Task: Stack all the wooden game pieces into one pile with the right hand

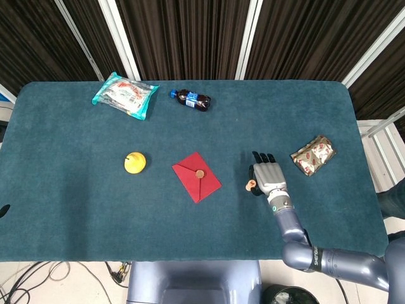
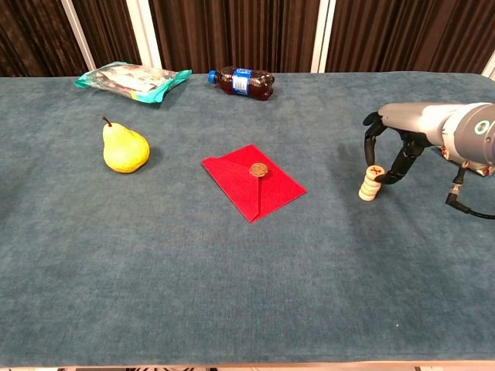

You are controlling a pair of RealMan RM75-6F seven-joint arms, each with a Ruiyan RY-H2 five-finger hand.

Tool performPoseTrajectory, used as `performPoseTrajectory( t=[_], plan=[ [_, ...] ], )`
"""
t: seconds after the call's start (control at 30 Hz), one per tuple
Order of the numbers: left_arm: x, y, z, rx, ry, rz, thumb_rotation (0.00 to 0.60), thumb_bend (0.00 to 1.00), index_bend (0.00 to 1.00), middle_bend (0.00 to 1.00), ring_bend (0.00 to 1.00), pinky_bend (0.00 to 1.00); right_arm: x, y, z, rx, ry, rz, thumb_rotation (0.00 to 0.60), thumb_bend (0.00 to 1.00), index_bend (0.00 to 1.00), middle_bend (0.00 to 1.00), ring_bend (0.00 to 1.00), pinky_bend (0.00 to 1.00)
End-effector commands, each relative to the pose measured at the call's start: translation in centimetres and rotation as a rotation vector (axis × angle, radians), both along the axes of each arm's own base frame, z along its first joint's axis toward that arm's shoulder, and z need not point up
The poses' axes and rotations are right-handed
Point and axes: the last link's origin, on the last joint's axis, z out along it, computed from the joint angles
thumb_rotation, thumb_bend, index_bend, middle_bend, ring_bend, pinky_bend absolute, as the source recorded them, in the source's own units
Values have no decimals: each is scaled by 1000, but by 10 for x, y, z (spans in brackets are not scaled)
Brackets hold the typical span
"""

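One small pile of wooden game pieces (image 2: 370, 184) stands on the blue table (image 2: 232, 270), to the right of the red envelope (image 2: 254, 181), and your right hand (image 2: 394, 147) arches over it with its fingers (image 2: 370, 139) pointing down around the top piece. You can't tell if they pinch it or only touch it. Farther off lie a pear (image 2: 124, 148), a bottle (image 2: 241, 82) and two snack bags (image 2: 133, 79) (image 1: 313, 154).

Right hand (image 2: 396, 147) arched low over the table, fingers (image 2: 370, 143) pointing down, forearm reaching in from the right
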Motion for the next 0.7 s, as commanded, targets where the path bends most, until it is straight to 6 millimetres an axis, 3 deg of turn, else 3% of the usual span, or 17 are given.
performPoseTrajectory(
  t=[0.03,0.7],
  plan=[
    [0,0,0,0,1,1,600,147,74,0,0,0,-1,0,0,0,0,-4,600,370,535,0,0,0],
    [0,0,0,2,1,4,600,148,74,0,0,0,0,2,0,11,0,2,600,369,495,0,0,0]
  ],
)
